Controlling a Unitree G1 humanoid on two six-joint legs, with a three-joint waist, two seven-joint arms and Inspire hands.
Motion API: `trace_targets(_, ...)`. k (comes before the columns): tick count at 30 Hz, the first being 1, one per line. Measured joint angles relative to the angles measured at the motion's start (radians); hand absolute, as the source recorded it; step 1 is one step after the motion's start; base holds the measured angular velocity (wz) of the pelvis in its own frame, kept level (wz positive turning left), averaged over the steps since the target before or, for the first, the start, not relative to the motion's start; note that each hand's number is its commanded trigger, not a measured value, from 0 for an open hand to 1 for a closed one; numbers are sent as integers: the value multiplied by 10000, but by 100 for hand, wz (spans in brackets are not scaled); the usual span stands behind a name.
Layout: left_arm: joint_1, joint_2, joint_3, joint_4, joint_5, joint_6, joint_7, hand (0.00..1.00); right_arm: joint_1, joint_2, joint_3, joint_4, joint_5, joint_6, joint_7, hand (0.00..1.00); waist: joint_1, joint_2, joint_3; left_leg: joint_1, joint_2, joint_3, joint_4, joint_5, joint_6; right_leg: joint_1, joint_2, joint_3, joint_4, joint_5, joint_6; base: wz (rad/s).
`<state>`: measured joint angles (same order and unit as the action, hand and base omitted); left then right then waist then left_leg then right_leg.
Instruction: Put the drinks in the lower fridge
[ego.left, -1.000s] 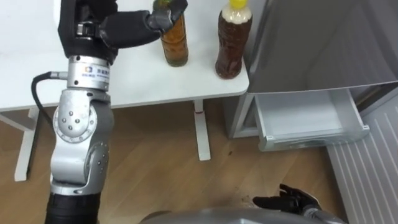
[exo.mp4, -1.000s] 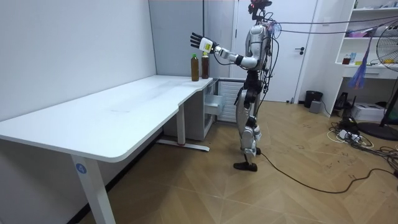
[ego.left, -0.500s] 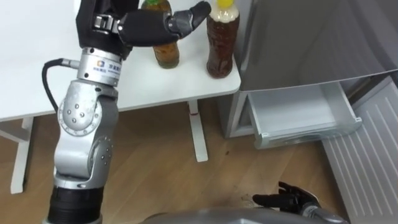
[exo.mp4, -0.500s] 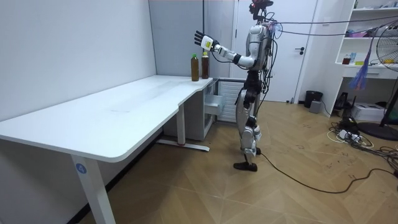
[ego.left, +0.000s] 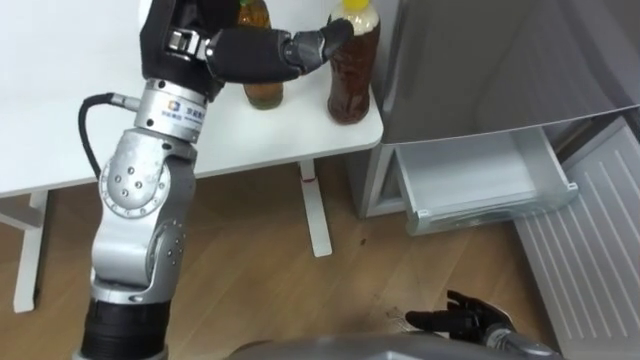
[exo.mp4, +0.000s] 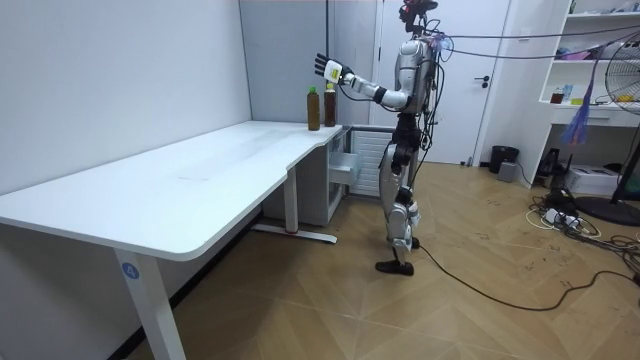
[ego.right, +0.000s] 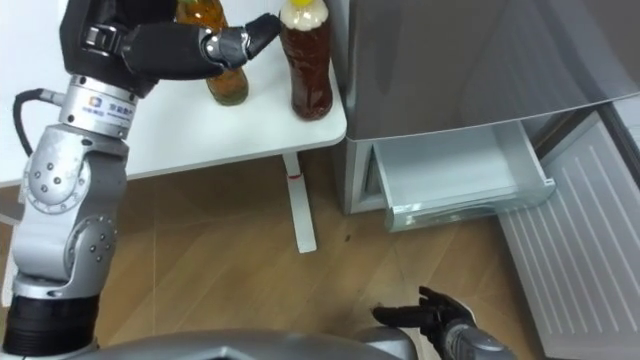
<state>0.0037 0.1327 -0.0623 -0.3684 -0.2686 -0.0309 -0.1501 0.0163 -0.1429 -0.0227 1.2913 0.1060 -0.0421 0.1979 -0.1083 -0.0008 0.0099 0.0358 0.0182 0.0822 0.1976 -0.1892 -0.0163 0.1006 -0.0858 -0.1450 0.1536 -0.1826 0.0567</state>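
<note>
Well, the yellow-capped bottle (ego.left: 352, 75) stands upright at the table (ego.left: 60, 120) corner by the fridge (ego.left: 500, 60), just right of the left hand (ego.left: 245, 50), whose straight fingers grip nothing and cross the other bottle (ego.left: 263, 93). The right hand (ego.left: 462, 322) hangs low, fingers loose.

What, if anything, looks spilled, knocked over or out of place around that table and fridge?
Nothing stands out. The yellow-capped bottle and the second bottle stand upright on the table corner, with no spill. The fridge has its bottom drawer open, which suits loading drinks. The left robot hand is open beside them.
</note>
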Motion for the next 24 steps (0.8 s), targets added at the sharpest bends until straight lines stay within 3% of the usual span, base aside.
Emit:
trace_targets(12, 0, 34, -204, 581, -23, 732, -250, 0, -74, 9, 8, -101, -27, 229, -125, 0, -67, -27, -1, 15, 0, 41, 3, 1, 1, 15, 3, 67, 14, 0, 0, -1)
trace_targets(24, -5, 176, -577, 1496, -26, 979, -622, 0, -127, 27, 19, -337, -21, 419, -102, 0, -297, -119, -3, 75, 2, 124, -13, 2, 2, 56, 8, 194, 0, 0, 0, -2)
